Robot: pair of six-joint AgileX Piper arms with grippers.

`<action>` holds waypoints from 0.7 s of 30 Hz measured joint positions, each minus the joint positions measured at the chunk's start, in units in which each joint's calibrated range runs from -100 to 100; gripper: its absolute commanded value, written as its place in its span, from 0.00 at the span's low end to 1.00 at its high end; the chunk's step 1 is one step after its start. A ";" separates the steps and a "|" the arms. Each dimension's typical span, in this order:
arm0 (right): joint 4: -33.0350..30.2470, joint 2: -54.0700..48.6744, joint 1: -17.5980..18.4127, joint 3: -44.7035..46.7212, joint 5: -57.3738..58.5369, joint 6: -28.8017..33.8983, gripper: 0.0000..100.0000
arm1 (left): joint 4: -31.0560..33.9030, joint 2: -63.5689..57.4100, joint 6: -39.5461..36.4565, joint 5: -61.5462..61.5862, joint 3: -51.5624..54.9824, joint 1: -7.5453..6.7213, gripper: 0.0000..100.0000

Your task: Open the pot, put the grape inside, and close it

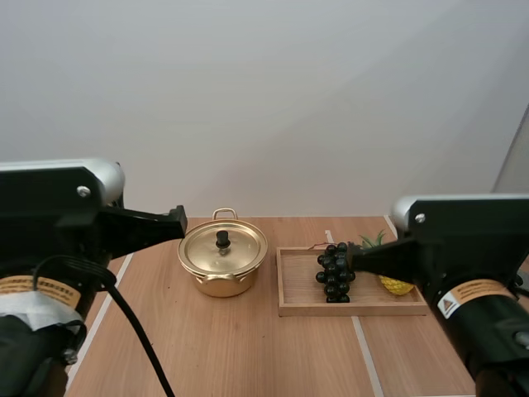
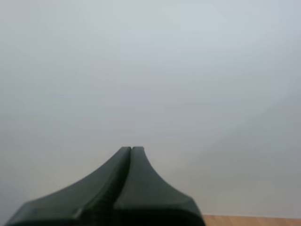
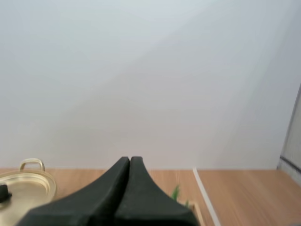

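- fingers of my left gripper (image 2: 131,149) lie pressed together as one dark wedge, nothing between them; in the high view its tip sits just left of the pot.
- fingers of my right gripper (image 3: 130,159) are likewise closed flat, holding nothing; tip well above the table, beside the grapes only as seen in the high view.
- round gold metal pot (image 1: 220,284) stands on the light wooden table (image 1: 248,347), gold lid (image 1: 241,248) with black knob (image 1: 222,238) seated on it.
- bunch of dark, nearly black grapes (image 1: 335,271) lies in the shallow rectangular wooden tray (image 1: 355,310), just right of the pot.
- yellow thing with green leaves (image 1: 395,287) at the tray's right end, partly hidden by my right gripper.
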 measured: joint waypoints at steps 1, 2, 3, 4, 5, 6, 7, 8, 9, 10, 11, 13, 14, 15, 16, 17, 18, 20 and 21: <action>0.00 -0.13 0.00 -2.22 1.08 0.00 0.00 | 0.10 -0.11 0.09 1.22 -1.74 0.00 0.00; 0.00 -0.13 0.00 -2.74 1.43 0.00 0.00 | 0.10 -0.11 0.11 1.22 -1.74 0.00 0.00; 0.00 -0.13 0.00 -3.23 1.62 0.00 0.00 | 0.10 -0.11 0.09 1.60 -2.20 0.00 0.00; 0.00 -0.13 0.00 -4.53 1.61 0.00 0.00 | 0.21 -0.11 0.19 1.83 -2.82 0.00 0.00; 0.00 -0.13 0.00 -5.74 1.61 0.00 0.00 | 0.21 -0.11 0.31 3.79 -4.58 0.00 0.00; 0.00 -0.13 0.00 -7.52 2.72 0.00 0.00 | 0.21 -0.18 0.30 5.14 -5.75 0.00 0.00; 0.00 -0.13 0.00 -9.38 3.51 0.00 0.00 | 0.21 -0.18 0.44 5.83 -7.63 0.00 0.00; 0.00 -0.13 0.00 -12.67 4.49 0.00 0.00 | 0.31 -0.11 1.21 5.97 -8.92 0.00 0.00; 0.00 -0.13 0.00 -17.31 5.02 0.00 0.00 | 0.31 -0.11 1.51 6.16 -9.65 0.00 0.00; 0.00 -0.13 0.00 -20.94 4.95 0.00 0.00 | 0.31 -0.11 1.87 6.34 -10.13 0.00 0.00; 0.00 -0.13 0.00 -21.95 4.95 0.00 0.00 | 0.31 -0.11 1.87 6.34 -10.41 0.00 0.00; 0.00 -0.13 0.00 -23.98 5.37 0.00 0.00 | 0.31 -0.11 2.06 6.51 -10.66 0.00 0.00; 0.00 -0.13 0.00 -24.82 5.37 0.00 0.00 | 0.31 -0.11 2.14 6.73 -10.66 0.00 0.00; 0.00 -0.13 0.00 -25.42 5.37 0.00 0.00 | 0.31 -0.11 2.18 6.90 -10.66 0.00 0.00; -0.10 -0.13 0.00 -25.77 5.37 0.00 0.00 | 0.31 -0.11 2.18 6.92 -10.66 0.00 0.01; -0.10 -0.13 0.00 -26.07 5.37 0.00 0.00 | 0.31 -0.11 2.26 6.92 -10.72 0.00 0.03; -0.10 -0.26 0.00 -26.24 5.37 0.00 0.00 | 0.31 -0.18 2.37 7.08 -11.16 0.00 0.06; -0.24 0.17 0.00 -26.85 5.18 0.00 0.00 | 0.31 -0.10 2.59 7.41 -12.51 0.00 0.14; -0.37 1.00 0.00 -27.42 5.18 0.00 0.00 | 0.31 0.63 2.58 7.64 -13.80 0.00 0.19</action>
